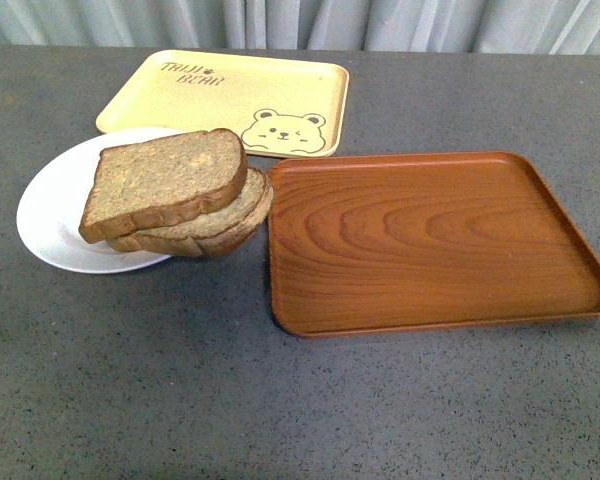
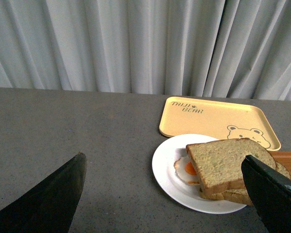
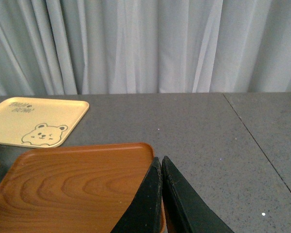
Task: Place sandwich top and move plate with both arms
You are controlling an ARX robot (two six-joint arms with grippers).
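The squarish sandwich top (image 1: 165, 180) lies on the rounder bread slice (image 1: 235, 220), stacked on the white plate (image 1: 50, 215) at the table's left. In the left wrist view the top slice (image 2: 225, 162) covers most of a fried egg (image 2: 186, 170) on the plate (image 2: 165, 167). My left gripper (image 2: 167, 187) is open and empty, raised above the table in front of the plate; its fingers (image 2: 53, 199) stand wide apart. My right gripper (image 3: 161, 162) is shut and empty, held back short of the brown wooden tray (image 3: 72, 184). Neither arm shows in the front view.
A yellow bear-printed tray (image 1: 230, 100) lies behind the plate. The brown wooden tray (image 1: 430, 240) lies to the right of the plate, its edge close to the bread. Grey table (image 1: 180, 400) spreads in front. White curtains (image 2: 136, 43) hang behind.
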